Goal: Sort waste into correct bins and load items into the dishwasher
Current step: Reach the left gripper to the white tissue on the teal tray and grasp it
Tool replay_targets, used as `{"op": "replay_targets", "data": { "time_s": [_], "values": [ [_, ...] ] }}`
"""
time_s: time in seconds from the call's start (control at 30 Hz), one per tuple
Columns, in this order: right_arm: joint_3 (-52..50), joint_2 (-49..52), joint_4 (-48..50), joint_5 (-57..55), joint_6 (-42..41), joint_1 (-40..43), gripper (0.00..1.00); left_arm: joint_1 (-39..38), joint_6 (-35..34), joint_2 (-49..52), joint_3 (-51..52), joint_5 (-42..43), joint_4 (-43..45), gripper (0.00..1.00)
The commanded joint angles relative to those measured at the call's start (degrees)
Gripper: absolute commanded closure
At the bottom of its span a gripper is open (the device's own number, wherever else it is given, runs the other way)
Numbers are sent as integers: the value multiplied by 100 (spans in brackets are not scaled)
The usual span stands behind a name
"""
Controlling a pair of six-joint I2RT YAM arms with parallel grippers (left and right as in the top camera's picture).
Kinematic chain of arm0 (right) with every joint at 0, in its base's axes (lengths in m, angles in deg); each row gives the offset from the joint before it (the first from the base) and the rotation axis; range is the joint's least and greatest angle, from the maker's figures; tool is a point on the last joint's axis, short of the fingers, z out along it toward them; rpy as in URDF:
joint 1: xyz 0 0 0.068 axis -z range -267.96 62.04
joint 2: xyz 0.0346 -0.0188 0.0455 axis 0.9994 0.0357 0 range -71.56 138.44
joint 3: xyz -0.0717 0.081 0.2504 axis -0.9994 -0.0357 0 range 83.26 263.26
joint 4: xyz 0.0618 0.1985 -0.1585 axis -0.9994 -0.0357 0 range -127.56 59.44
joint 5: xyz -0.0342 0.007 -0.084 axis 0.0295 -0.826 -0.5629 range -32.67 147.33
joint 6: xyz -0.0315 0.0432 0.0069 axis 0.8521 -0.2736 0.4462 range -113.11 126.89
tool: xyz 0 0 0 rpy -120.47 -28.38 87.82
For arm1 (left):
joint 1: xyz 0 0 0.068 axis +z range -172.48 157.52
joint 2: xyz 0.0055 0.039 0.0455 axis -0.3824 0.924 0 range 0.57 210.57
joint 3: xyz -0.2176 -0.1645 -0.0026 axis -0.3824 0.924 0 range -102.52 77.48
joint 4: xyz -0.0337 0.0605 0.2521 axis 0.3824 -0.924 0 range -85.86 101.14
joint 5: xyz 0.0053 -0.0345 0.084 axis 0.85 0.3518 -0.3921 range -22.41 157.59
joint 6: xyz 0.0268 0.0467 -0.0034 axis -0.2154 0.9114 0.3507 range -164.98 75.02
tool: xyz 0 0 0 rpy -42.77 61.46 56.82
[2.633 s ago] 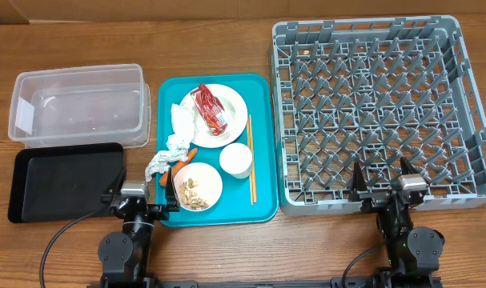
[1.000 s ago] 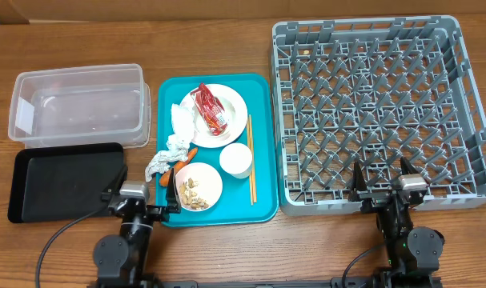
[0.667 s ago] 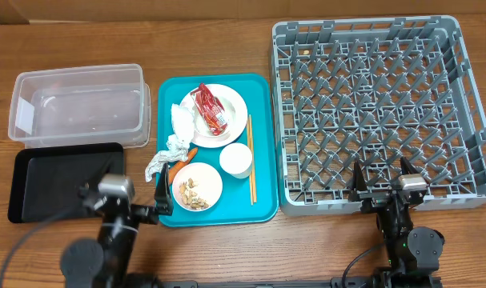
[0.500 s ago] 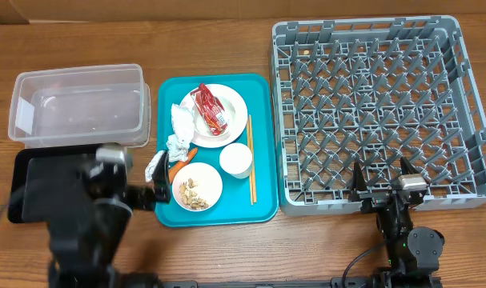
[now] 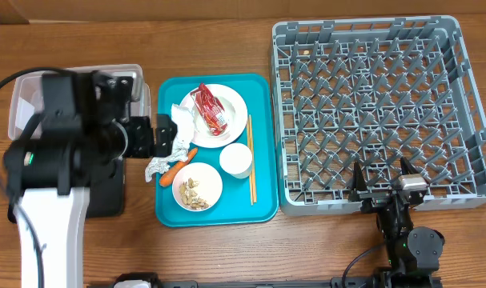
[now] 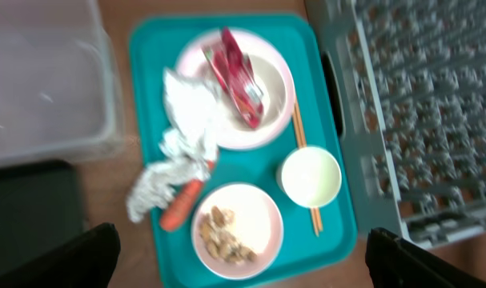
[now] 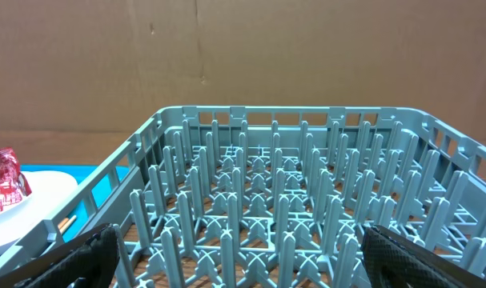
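A teal tray (image 5: 263,144) holds a white plate (image 5: 234,104) with the red wrapper (image 5: 210,109), crumpled tissues (image 5: 181,120), a carrot piece (image 5: 178,169), a bowl of nut crumbs (image 5: 198,186), a small white cup (image 5: 236,160) and chopsticks (image 5: 250,164). My left gripper (image 5: 150,136) is open and empty, raised over the tray's left edge. Its wrist view looks down on the wrapper (image 6: 236,76), tissues (image 6: 186,104), carrot (image 6: 181,206), bowl (image 6: 236,230) and cup (image 6: 310,176), with the gripper (image 6: 247,258) open. My right gripper (image 5: 381,190) is open and empty at the front edge of the grey dish rack (image 5: 379,104).
The left arm covers most of the clear tub (image 5: 143,100) and part of the black tray (image 5: 106,196). The right wrist view shows the rack's pegs (image 7: 267,200) between the open gripper (image 7: 243,256) fingers, with the plate's edge (image 7: 18,200) at the left.
The left arm has lifted from the table's front edge and swung up and back over the tub and black tray. The right arm has not moved.
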Motion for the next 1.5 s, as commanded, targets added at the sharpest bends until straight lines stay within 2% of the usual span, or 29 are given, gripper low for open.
{"op": "replay_targets", "data": {
  "time_s": [0.0, 0.2, 0.43, 0.5, 0.6, 0.73, 0.8, 1.03, 1.17, 1.27, 1.33, 1.47],
  "values": [
    [-61, -57, 31, 11, -24, 33, 0, -2, -44, 472, -136, 588, -166, 0],
    [-61, -57, 31, 11, -24, 33, 0, -2, -146, 1309, -136, 918, -240, 0],
    [-61, -57, 31, 11, -24, 33, 0, -2, -144, 2083, -107, 796, -435, 0],
    [-61, -57, 31, 11, -24, 33, 0, -4, -146, 2306, -107, 798, -428, 8],
    [-61, -57, 31, 11, -24, 33, 0, -2, -146, 2629, -107, 796, -428, 27],
    [-61, -57, 31, 11, -24, 33, 0, -33, -212, 3027, -107, 789, -409, 62],
    [-61, -57, 31, 11, -24, 33, 0, -85, -260, 3163, -107, 640, -391, 73],
    [-61, -57, 31, 11, -24, 33, 0, -466, -1220, 3206, -107, -1064, -131, 77],
    [-61, -57, 31, 11, -24, 33, 0, -809, -1259, 3206, -107, -1285, 188, 78],
    [-61, -57, 31, 11, -24, 33, 0, -1121, -1268, 3215, -105, -2031, 601, 77],
    [-61, -57, 31, 11, -24, 33, 0, -1292, -1307, 3217, -107, -2424, 846, 76],
    [-61, -57, 31, 9, -24, 33, 0, -1469, -1305, 3220, -105, -2457, 1005, 69]
  ]
}}
